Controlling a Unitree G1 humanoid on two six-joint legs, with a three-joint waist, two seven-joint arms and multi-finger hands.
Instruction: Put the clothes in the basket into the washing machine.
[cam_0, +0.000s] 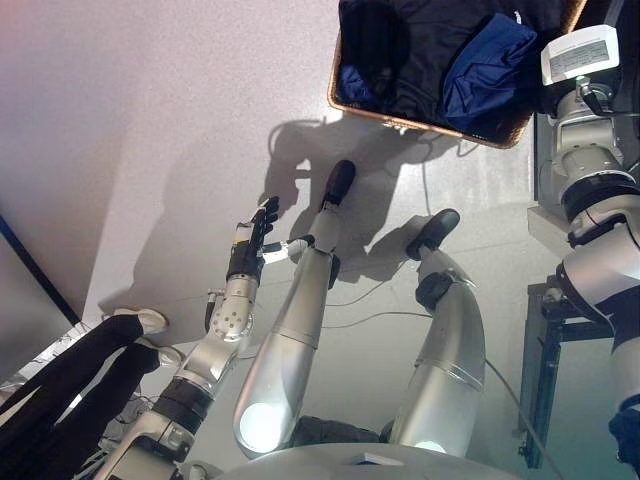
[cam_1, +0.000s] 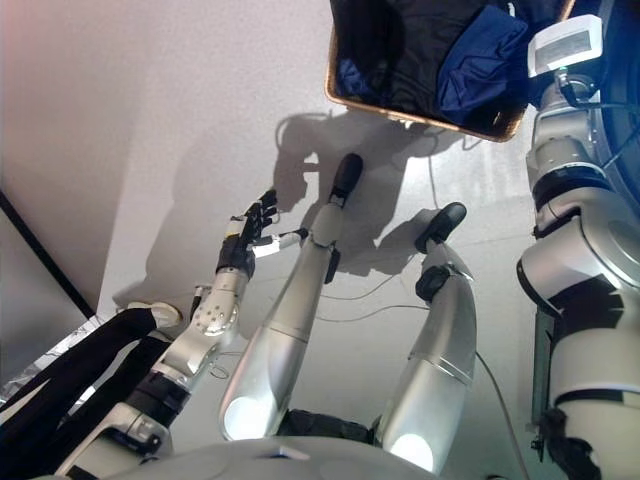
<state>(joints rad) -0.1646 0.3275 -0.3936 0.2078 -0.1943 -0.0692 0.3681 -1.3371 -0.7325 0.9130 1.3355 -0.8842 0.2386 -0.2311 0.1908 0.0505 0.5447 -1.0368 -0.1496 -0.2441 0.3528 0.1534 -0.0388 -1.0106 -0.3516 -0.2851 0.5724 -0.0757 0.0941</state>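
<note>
While the brown woven wicker basket (cam_0: 420, 125) of dark and blue clothes (cam_0: 488, 62) sits on the floor, well apart, left hand (cam_0: 252, 243) hangs low with relaxed fingers (cam_0: 266, 214); right hand unseen. Person's black-trousered legs (cam_0: 70, 375) stand lower left.

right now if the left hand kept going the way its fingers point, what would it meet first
The left hand hangs over bare floor, fingers relaxed and pointing up-view, slightly right. That line seems to pass left of the wicker basket holding dark and blue clothes, so it looks free, though depth is unclear.
</note>
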